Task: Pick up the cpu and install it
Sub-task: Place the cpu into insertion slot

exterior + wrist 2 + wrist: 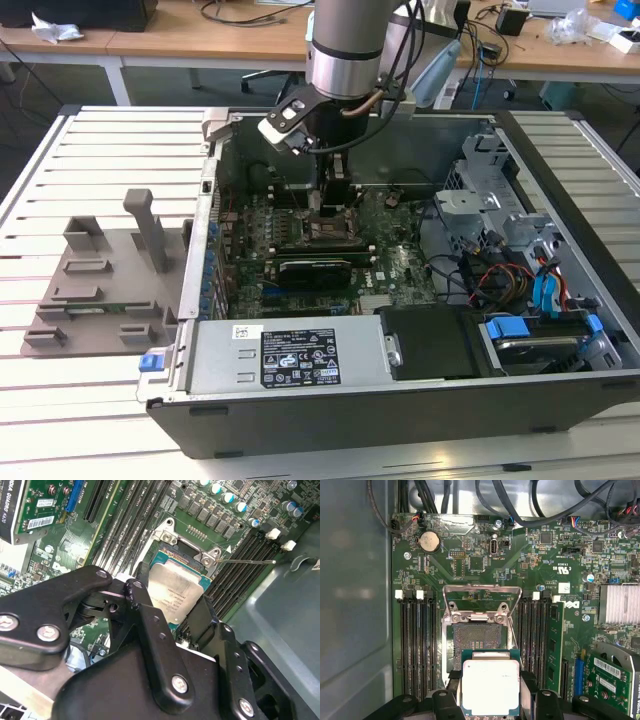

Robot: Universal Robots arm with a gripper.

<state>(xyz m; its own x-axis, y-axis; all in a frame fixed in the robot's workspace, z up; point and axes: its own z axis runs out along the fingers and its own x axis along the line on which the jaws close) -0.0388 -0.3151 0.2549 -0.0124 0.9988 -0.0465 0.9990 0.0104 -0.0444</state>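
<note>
I have the gripper [490,682] clamped on the cpu [491,692] by opposite edges, held close over the open socket [479,639] mid-motherboard [470,555]. I judge this is the install step: seating calls for squaring it with the socket frame.

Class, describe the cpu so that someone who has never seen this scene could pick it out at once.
Look inside the open computer case, at the green motherboard. The gripper holds the cpu by the open socket. It is the only small flat square with a silvery top, unlike the long dark memory slots beside it.
</note>
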